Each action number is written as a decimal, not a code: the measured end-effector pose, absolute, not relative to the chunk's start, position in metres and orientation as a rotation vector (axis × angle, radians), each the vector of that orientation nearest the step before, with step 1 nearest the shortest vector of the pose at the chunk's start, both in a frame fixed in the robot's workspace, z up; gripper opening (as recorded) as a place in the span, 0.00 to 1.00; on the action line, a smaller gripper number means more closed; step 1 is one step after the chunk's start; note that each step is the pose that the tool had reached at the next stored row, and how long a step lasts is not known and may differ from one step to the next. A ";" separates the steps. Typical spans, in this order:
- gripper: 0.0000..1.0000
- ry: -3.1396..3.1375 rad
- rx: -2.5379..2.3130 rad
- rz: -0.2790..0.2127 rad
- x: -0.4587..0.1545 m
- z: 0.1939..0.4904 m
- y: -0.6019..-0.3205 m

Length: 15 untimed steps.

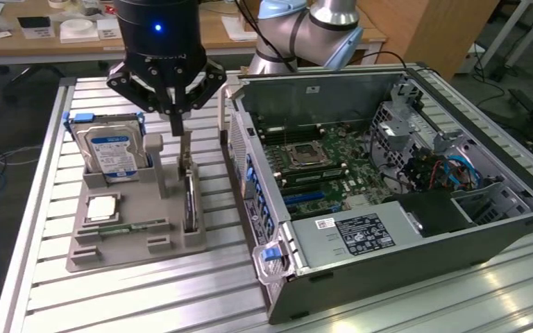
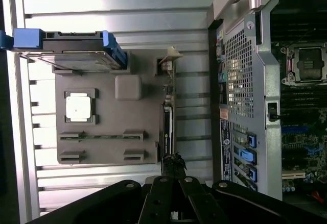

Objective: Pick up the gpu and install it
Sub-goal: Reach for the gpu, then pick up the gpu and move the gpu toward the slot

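The gpu [image 1: 189,198] stands on its long edge in a slot of a grey holder tray [image 1: 137,243], on the exterior view's left of the open computer case [image 1: 387,229]. Its metal bracket end rises toward the gripper. My gripper [image 1: 175,128] hangs well above the gpu with its fingers drawn together and nothing between them. In the wrist view the gpu [image 2: 167,117] appears edge-on as a thin dark strip along the tray [image 2: 107,132], and my gripper's [image 2: 173,162] tips sit over one end of it. The case's motherboard [image 1: 327,170] lies exposed.
The tray also holds a silver hard drive with a blue label [image 1: 111,152], a square processor chip [image 1: 102,208] and a slim RAM stick [image 1: 128,227]. A grey post [image 1: 153,163] stands beside the gpu. The case wall [image 2: 240,81] is close to the tray.
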<state>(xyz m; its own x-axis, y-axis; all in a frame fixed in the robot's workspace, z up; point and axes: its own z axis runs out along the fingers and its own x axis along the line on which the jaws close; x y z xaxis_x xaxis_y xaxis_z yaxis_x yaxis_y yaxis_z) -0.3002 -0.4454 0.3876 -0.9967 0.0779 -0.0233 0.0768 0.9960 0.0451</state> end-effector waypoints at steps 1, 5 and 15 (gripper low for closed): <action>0.11 3.113 0.121 0.069 -0.301 0.387 -0.446; 0.11 3.114 0.121 0.069 -0.302 0.387 -0.450; 0.11 3.114 0.121 0.069 -0.302 0.387 -0.451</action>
